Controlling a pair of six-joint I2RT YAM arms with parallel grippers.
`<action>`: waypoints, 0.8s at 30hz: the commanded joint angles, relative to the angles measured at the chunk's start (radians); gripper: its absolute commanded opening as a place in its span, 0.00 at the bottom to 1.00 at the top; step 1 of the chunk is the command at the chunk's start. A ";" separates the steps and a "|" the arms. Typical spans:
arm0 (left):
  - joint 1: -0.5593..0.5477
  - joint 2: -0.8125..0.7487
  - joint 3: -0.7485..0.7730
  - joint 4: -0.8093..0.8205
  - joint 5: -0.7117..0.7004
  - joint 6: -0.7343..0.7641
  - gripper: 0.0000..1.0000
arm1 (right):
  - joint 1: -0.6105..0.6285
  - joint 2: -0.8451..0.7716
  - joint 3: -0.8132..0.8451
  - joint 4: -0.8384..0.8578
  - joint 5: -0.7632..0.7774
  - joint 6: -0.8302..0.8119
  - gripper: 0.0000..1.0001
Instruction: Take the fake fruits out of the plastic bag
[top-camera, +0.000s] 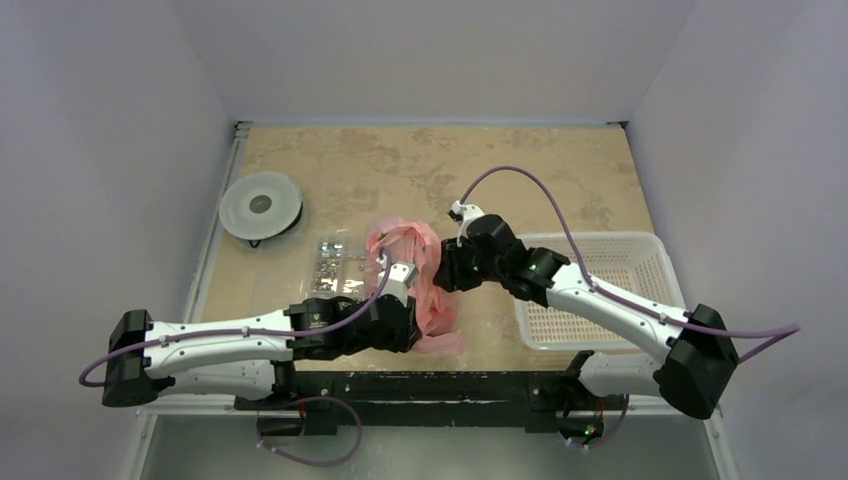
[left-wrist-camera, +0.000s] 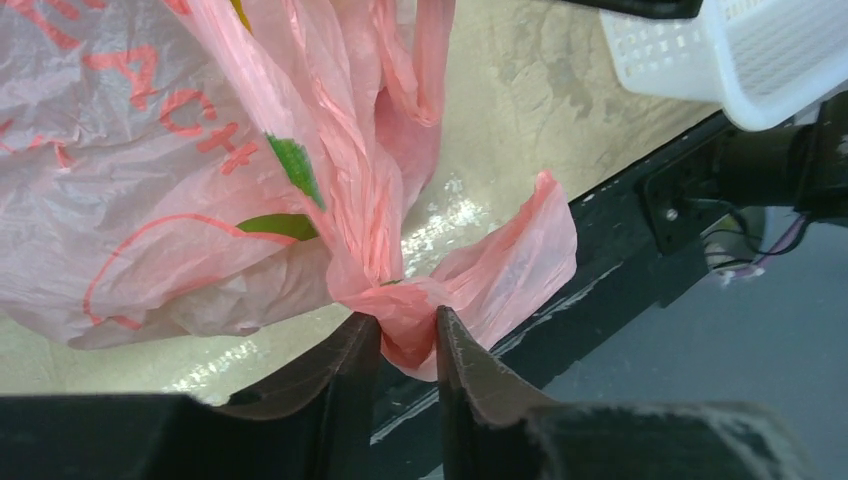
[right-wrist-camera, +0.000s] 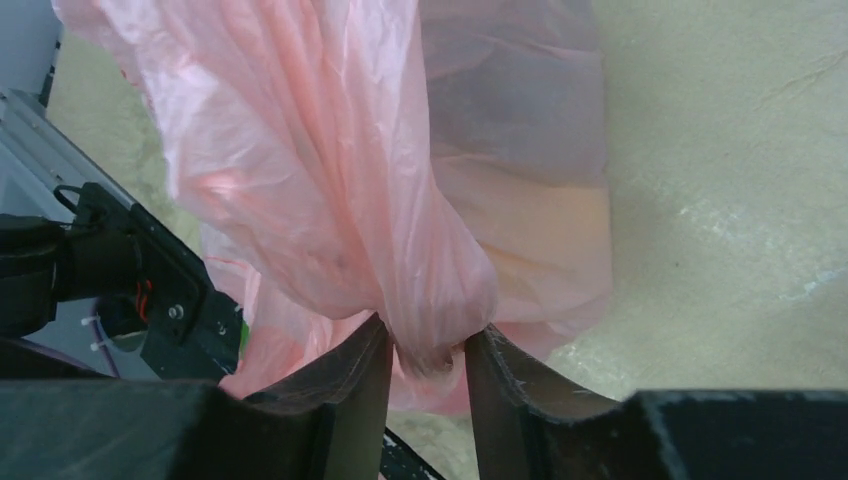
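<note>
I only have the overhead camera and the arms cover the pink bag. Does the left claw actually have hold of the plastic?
Observer: Yes. The left wrist view shows the left claw pinching a bunched fold of the plastic bag.
Operator: And the right one?
Observer: The right claw is clamped on a gathered wad of bag too.
Operator: Any fruit showing?
Observer: None I can make out. The left wrist view shows only red lettering and green leaf prints on the bag.
</note>
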 joint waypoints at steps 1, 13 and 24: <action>-0.005 -0.027 -0.039 0.040 0.011 -0.009 0.20 | -0.003 -0.003 0.016 0.088 -0.077 0.006 0.29; -0.004 -0.242 -0.093 -0.087 -0.012 -0.040 0.00 | -0.003 -0.127 0.295 -0.087 0.281 -0.094 0.00; -0.004 -0.300 0.130 -0.149 -0.005 0.104 0.00 | -0.010 0.065 0.759 -0.186 0.451 -0.180 0.00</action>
